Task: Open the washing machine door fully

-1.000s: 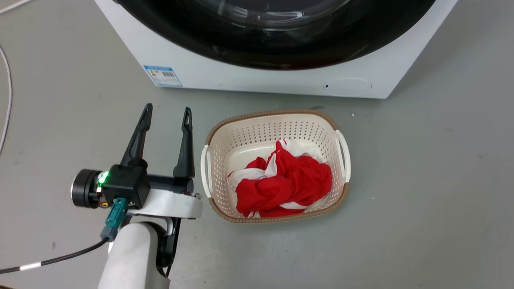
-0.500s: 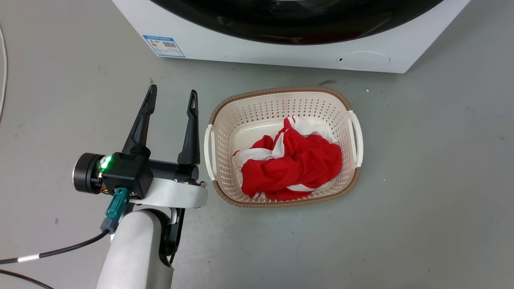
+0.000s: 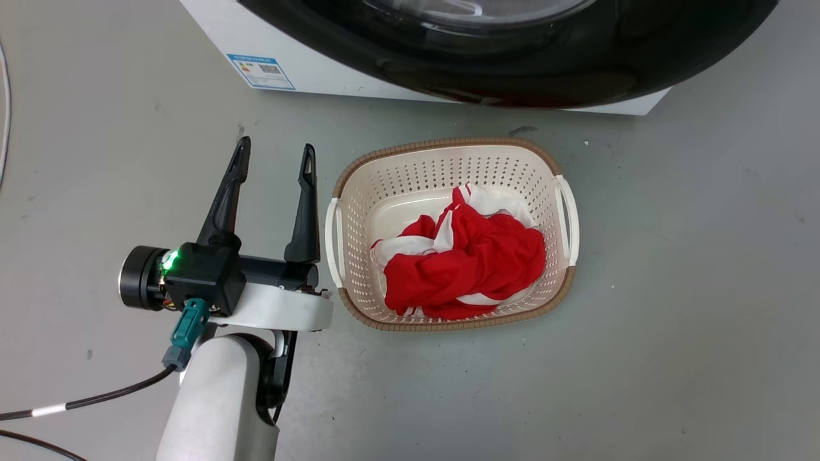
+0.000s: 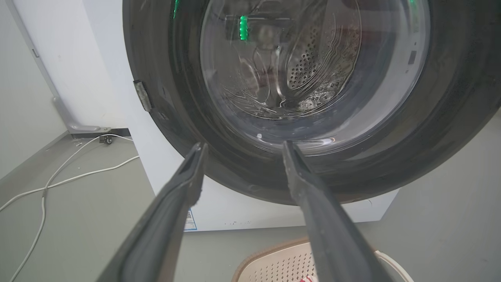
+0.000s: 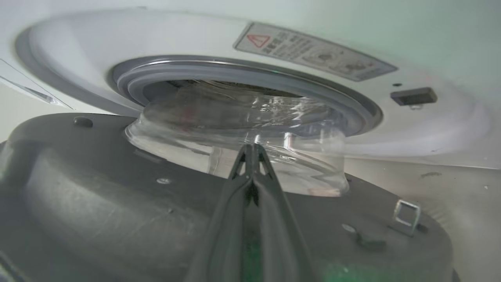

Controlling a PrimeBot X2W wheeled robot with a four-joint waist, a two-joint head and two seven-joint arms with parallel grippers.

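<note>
Writing on blue label (image 3: 261,70) and red-triangle warning label (image 5: 313,51) unreadable; washing machine door (image 3: 512,70) ajar; right gripper (image 5: 252,150) pinched together, left gripper (image 3: 276,145) spread.

One washing machine (image 3: 320,70) with one round black door (image 3: 576,77). On the floor (image 3: 672,288), one perforated basket (image 3: 448,144) holding one red-and-white heap of cloth (image 3: 474,269). One blue label (image 3: 261,70). Two white cable strands (image 4: 90,172) near the floor's left edge. Two grippers: left gripper (image 3: 276,146), right gripper (image 5: 252,148).
</note>
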